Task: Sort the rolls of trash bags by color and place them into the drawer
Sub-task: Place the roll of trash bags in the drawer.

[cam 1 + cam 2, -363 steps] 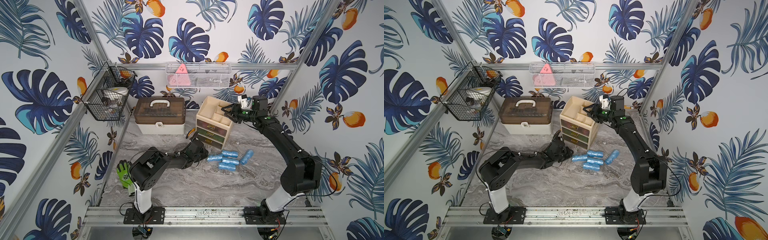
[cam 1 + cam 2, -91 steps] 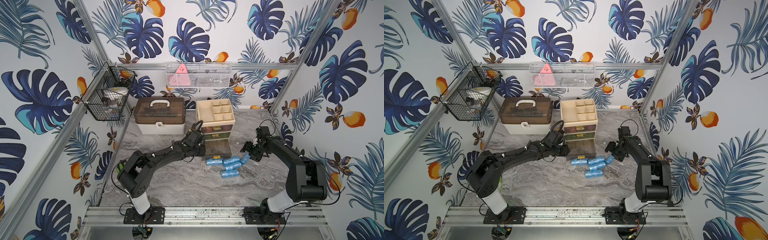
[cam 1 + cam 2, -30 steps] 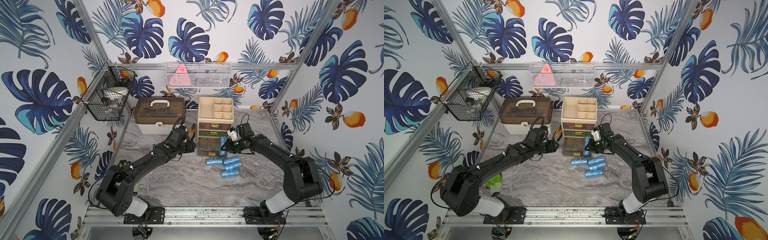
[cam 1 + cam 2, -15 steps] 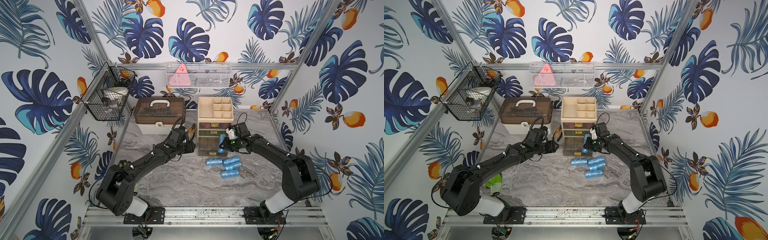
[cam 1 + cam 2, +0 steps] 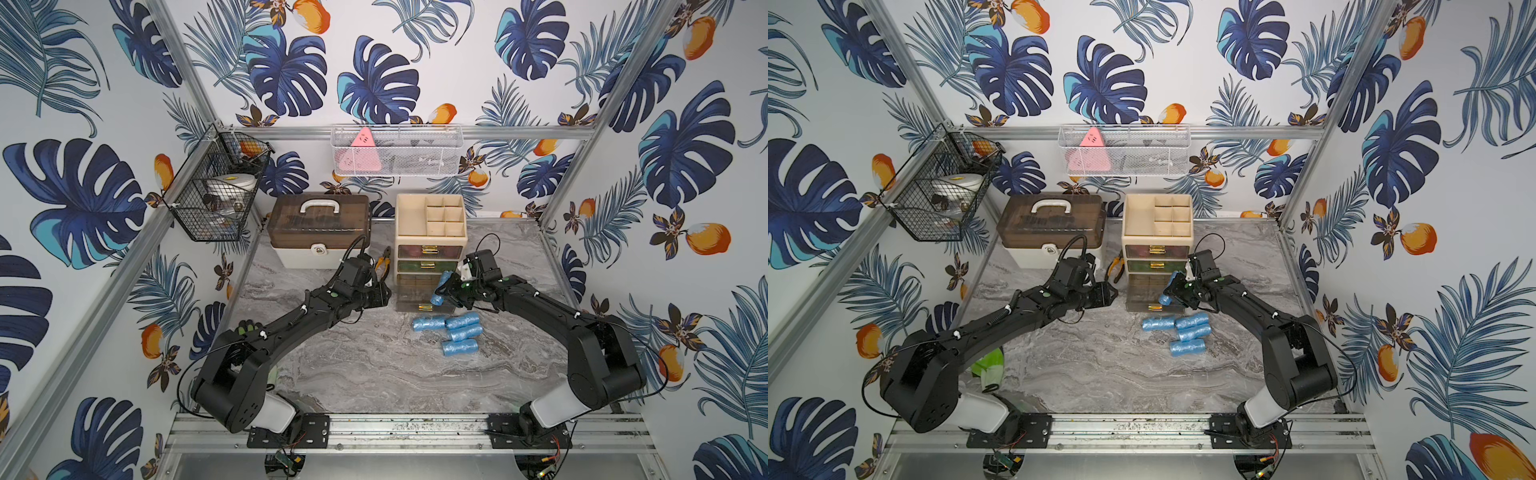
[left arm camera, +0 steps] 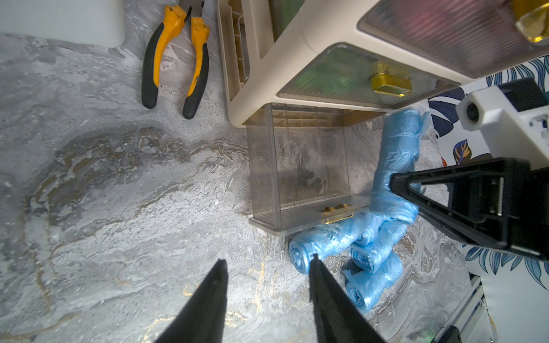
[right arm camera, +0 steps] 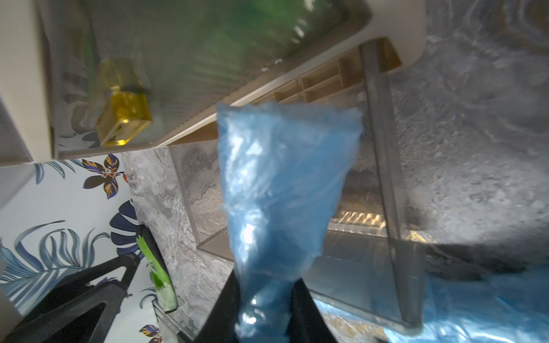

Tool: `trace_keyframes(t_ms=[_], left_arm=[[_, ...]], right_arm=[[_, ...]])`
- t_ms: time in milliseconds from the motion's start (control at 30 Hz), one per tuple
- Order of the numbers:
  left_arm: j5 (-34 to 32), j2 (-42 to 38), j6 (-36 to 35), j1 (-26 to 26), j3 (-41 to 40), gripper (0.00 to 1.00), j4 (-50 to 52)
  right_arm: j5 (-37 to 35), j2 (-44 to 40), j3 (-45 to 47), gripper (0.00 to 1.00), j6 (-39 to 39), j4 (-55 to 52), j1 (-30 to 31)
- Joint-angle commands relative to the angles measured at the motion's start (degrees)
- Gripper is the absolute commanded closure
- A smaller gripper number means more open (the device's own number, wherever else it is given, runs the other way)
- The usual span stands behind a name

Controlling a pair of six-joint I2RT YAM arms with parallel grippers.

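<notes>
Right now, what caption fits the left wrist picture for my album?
The right gripper holds a blue roll at the open bottom drawer, more blue rolls lying in front of it.

Crinkled, glossy thin plastic is catching the light on a blue roll (image 7: pixel 282 193), while the open drawer (image 6: pixel 263 166) is showing smoky, translucent plastic with a ribbed front. The cabinet (image 6: pixel 285 59) is looking like smooth, matt cream plastic, its handles (image 6: pixel 389 81) gleaming gold. The marble-patterned tabletop (image 6: pixel 118 193) is appearing grainy, and the pliers (image 6: pixel 175 59) are wearing yellow-and-black rubbery-looking grips.
</notes>
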State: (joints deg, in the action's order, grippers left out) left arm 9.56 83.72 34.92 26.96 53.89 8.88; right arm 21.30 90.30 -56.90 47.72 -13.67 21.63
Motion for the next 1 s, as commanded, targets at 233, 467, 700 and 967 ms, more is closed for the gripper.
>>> trace_keyframes(t_ms=[233, 467, 700, 967], left_arm=[[1.1, -1.2, 0.8, -0.2, -1.0, 0.51, -2.3], [1.4, -1.9, 0.9, -0.3, -1.7, 0.51, -2.5], [1.9, -2.0, 0.8, -0.3, -1.4, 0.51, -2.5], [0.9, -3.6, 0.4, -0.4, -1.6, 0.51, -2.4]], right_arm=[[1.9, 4.7, 0.0, 0.5, 15.2, 10.9, 0.6], [2.0, 3.9, 0.7, 0.45, 14.8, 11.7, 1.0], [-1.1, -3.8, 1.0, 0.42, 6.4, 2.0, 1.0], [-5.3, -14.8, 3.4, 0.41, 0.3, -10.4, 0.6]])
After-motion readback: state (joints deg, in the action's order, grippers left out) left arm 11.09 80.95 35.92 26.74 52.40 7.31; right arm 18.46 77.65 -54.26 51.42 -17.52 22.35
